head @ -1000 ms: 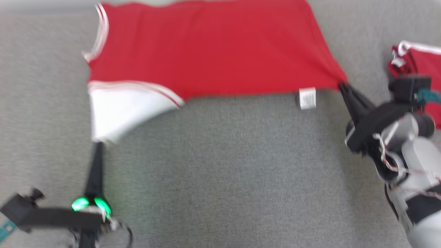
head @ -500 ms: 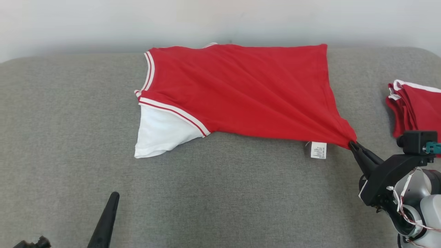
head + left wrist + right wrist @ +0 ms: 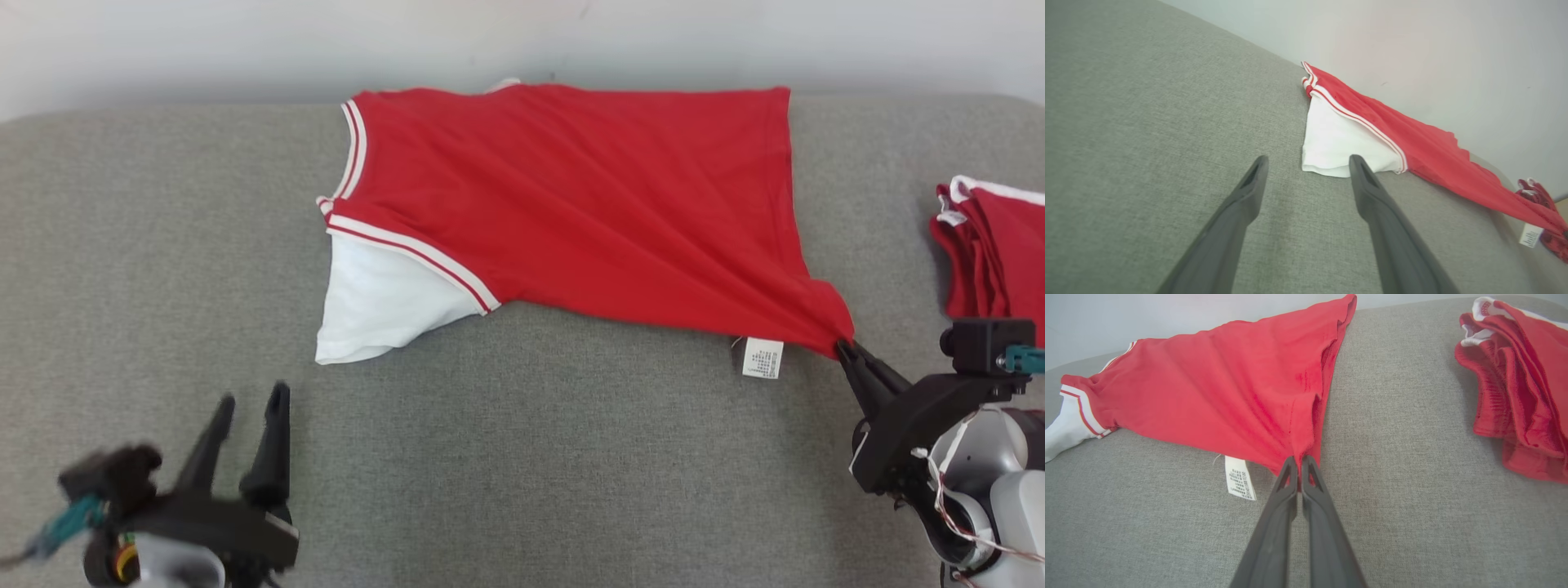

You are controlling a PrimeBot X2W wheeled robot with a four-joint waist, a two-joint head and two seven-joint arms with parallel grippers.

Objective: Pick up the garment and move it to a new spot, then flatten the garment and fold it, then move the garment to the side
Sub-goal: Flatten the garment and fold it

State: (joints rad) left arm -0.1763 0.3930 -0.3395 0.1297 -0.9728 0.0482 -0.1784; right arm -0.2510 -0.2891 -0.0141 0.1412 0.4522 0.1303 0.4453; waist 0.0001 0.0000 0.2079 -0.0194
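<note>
Two end effectors are pictured at the flattening stage. The left end effector (image 3: 251, 394) is spread wide and empty over the grey cushion (image 3: 531, 465), while the right end effector (image 3: 845, 347) is clenched on the near right hem corner of the garment (image 3: 571, 196).

The red garment is laid across the far half of the cushion, close to the wall. Its white sleeve (image 3: 380, 302) is turned toward the left end effector, and its label (image 3: 762, 358) hangs out just beside the pinched corner. Creases are fanned from that corner into the cloth, so the pull is judged to be carried by one point alone.

For the step to be done well, the hem is best drawn outward low and level, not lifted. The sleeve edge would then have to be taken by the open fingers (image 3: 1249, 196) and eased toward the opposite side, so that the near edge is straightened.

The sleeve is seen near the left fingertips but apart from them, with a strip of bare cushion between. A pile (image 3: 992, 253) of red garments, probably folded though cut off by the frame, is seen well apart on the right and should not be snagged.
</note>
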